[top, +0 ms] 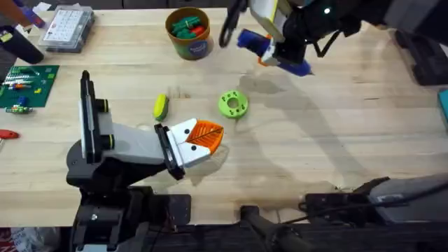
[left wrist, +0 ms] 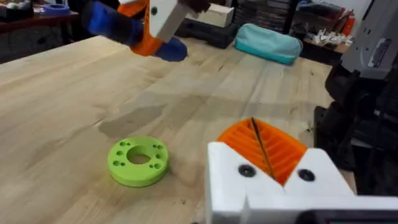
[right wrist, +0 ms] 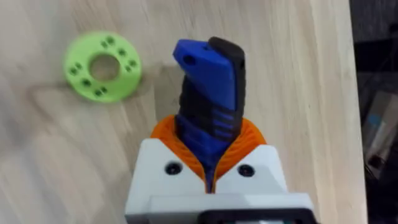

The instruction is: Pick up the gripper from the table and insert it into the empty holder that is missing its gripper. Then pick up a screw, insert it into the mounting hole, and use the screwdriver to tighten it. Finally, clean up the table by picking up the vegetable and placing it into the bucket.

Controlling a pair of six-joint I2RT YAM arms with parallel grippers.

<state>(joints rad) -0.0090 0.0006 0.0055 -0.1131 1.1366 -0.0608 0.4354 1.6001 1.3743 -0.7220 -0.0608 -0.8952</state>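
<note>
My right gripper point(top: 278, 56) hangs above the far side of the table point(top: 336, 140), shut on the blue screwdriver point(top: 269, 47). In the right wrist view the screwdriver point(right wrist: 208, 93) stands out from between the orange pads point(right wrist: 249, 138). My left gripper point(top: 212, 137) rests low near the table's middle, its pads point(left wrist: 283, 149) pressed together on nothing. The yellow-and-green vegetable point(top: 161, 106) lies just beyond the left arm. At the back stands the bucket point(top: 189, 43), with green and red pieces inside. The screw and the holder are out of view.
A bright green disc with holes point(top: 233, 103) lies between the two grippers, also seen as disc point(left wrist: 138, 162) and disc point(right wrist: 102, 66). A clear compartment box point(top: 66, 28) sits at the back left, a green circuit board point(top: 24, 87) at the left edge.
</note>
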